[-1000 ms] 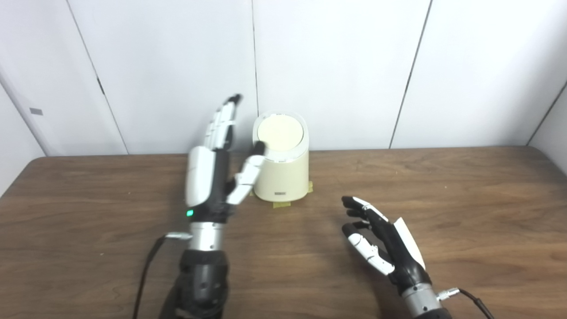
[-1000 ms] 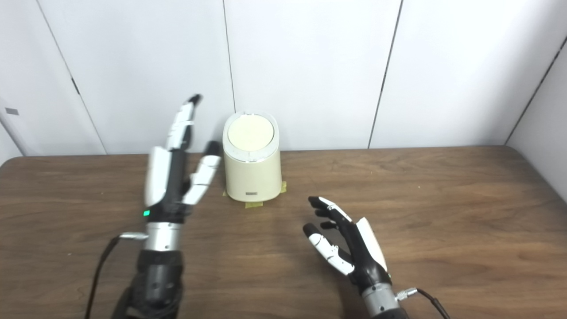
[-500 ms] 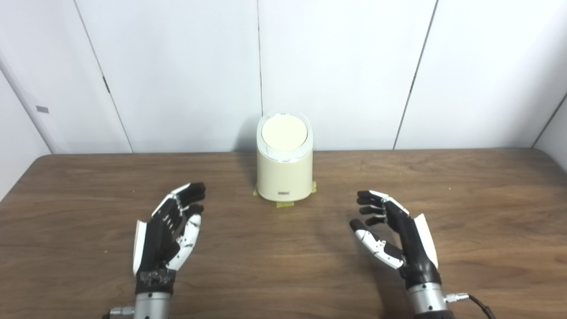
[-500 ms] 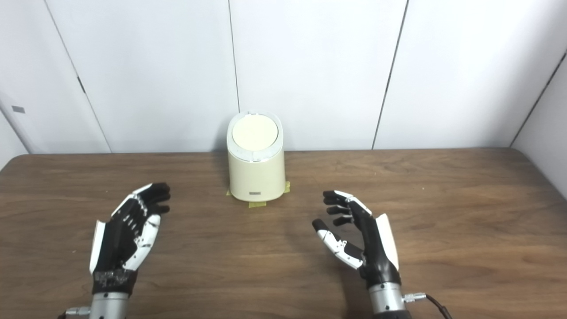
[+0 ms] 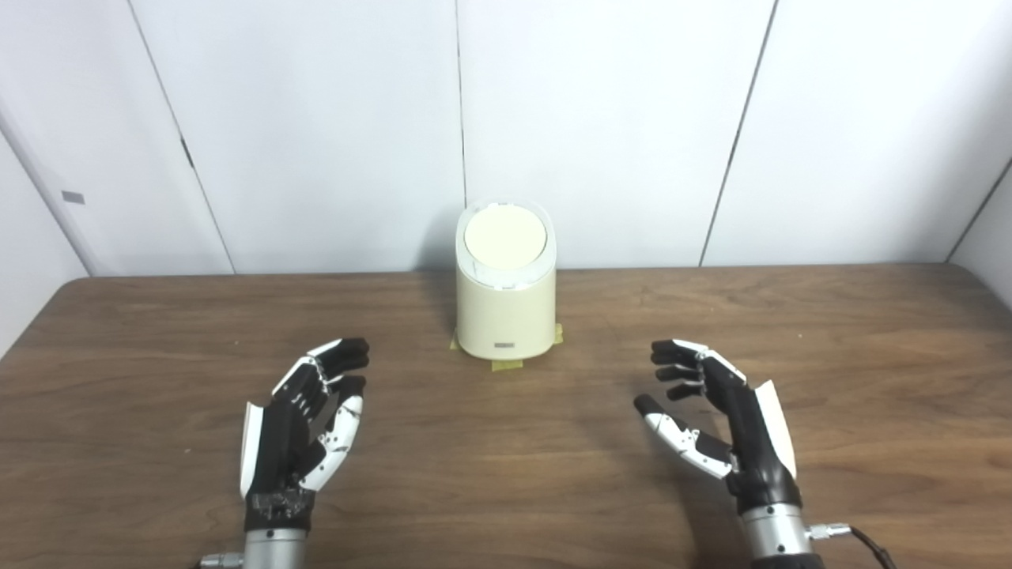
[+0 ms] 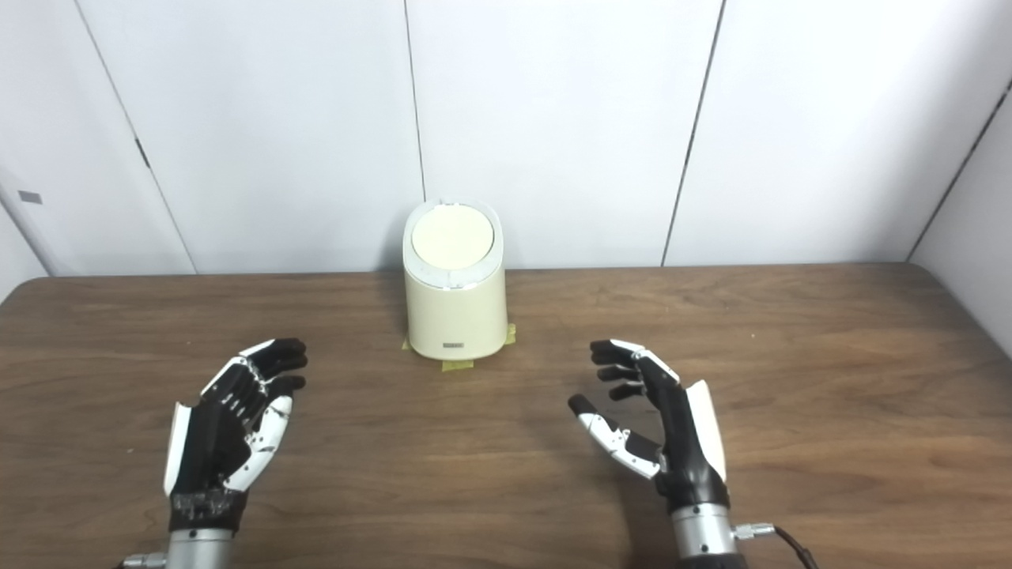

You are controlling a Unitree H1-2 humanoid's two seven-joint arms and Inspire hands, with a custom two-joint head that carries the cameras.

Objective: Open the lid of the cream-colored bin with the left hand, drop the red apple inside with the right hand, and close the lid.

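Left hand (image 5: 304, 427) lies near-left of the bin (image 5: 506, 304), fingers half curled, holding nothing. The bin stands at the table's (image 5: 158, 332) far edge, lid (image 5: 505, 239) down; no apple shows, likely inside. Right hand (image 5: 723, 419), near-right of the bin, is likewise half curled and empty, seemingly parked.

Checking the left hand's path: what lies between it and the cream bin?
Nothing: only bare table separates the left hand from the cream bin, seen in both views.
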